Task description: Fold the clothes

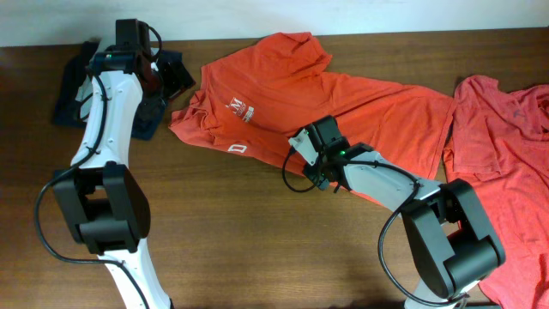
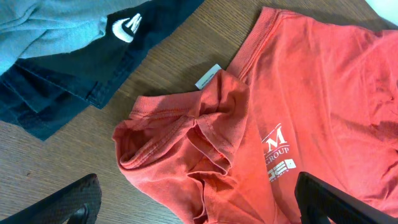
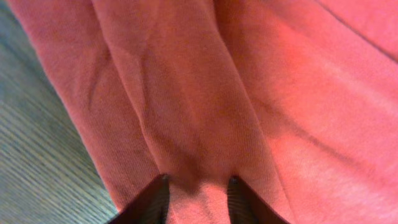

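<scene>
the middle t-shirt (image 1: 343, 94), orange-red, lies spread on the wooden counter (image 1: 214, 249) with its chest side up. its small white logo (image 2: 277, 148) shows, and a white neck label (image 2: 208, 76) pokes out at the collar. one short sleeve (image 2: 180, 146) is bunched into loose folds beside the logo. a white block letter (image 1: 238, 148) shows at the shirt's edge below that sleeve.

the right arm (image 1: 386, 184) reaches to the shirt's near edge. the right jaws are drawn close together there, and in the wrist view a ridge of the shirt's cloth lies between their closing tips, with bare counter just beside that edge.

the left arm (image 1: 103, 129) hangs past the shirt's collar end. the left jaws stand wide apart and hold nothing, one finger (image 2: 68, 200) over the counter beside the bunched sleeve, the other over the shirt's chest.

a second orange-red t-shirt (image 1: 506, 154) lies crumpled past the middle shirt's hem end, their edges about touching. past the collar end, apart from the shirt, a pile of dark garments (image 2: 56, 93) lies with a white mark on black cloth and a grey piece (image 2: 43, 25) on top.
</scene>
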